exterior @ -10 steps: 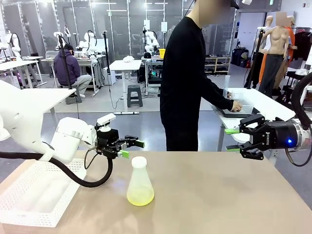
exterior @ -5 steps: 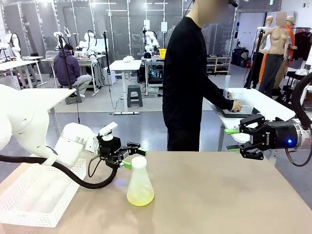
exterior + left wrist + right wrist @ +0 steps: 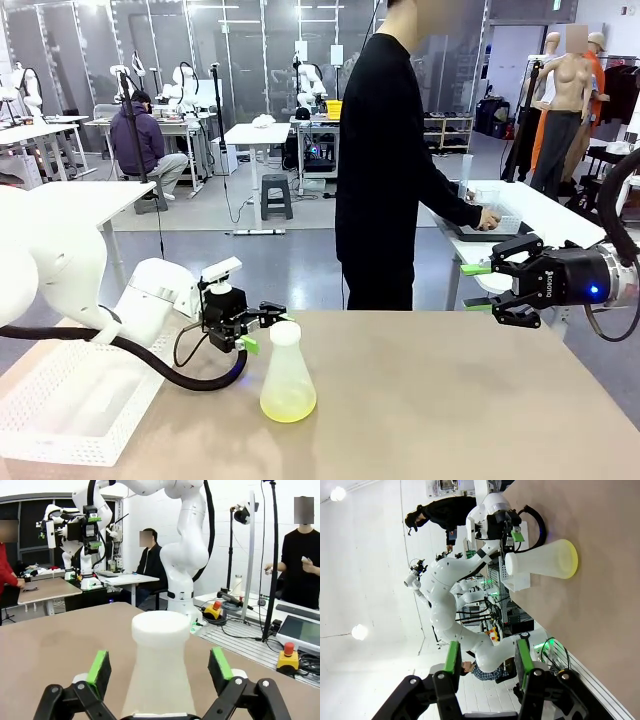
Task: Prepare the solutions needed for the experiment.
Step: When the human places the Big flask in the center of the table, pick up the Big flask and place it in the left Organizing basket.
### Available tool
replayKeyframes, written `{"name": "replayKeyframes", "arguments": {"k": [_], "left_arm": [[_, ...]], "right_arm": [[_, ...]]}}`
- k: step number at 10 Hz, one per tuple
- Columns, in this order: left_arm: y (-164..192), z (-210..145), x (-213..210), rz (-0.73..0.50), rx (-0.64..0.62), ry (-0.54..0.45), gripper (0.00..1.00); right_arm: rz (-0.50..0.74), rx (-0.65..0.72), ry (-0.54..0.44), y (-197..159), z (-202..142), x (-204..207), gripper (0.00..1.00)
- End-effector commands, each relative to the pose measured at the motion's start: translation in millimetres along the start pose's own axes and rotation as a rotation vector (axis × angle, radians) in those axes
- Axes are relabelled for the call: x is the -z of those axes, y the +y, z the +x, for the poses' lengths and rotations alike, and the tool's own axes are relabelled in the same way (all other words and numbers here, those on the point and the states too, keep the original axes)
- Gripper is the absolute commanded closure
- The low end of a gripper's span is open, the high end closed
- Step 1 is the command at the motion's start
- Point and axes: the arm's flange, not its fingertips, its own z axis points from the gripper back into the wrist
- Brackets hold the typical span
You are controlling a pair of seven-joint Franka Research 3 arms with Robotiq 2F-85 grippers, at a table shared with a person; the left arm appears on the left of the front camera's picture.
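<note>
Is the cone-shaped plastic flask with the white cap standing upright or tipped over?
Upright. The cone-shaped translucent flask sits on its wide base on the tan table, white cap on top, yellow-green liquid level at the bottom.

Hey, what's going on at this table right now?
The left gripper has its jaws open just short of the neck of a capped flask holding a shallow layer of yellow-green solution, not yet gripping it. The right gripper hovers empty at the table's right edge. A person works at another table behind.

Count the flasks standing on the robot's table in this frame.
1: a capped flask holding a shallow yellow-green layer, left of the table's middle, its neck just ahead of the left gripper's open jaws.
</note>
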Motion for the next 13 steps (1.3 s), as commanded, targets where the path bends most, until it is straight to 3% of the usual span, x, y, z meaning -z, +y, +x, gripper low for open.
{"name": "replayKeyframes", "arguments": {"k": [1, 13], "left_arm": [[7.8, -6.1, 6.1, -0.014, -0.003, 0.022, 0.0], [0.1, -5.9, 48.9, -0.065, -0.001, 0.043, 0.0]], "right_arm": [[-0.002, -0.007, -0.01, 1.3, 0.1, 0.2, 0.44], [-0.002, -0.007, -0.01, 1.3, 0.1, 0.2, 0.44]]}}
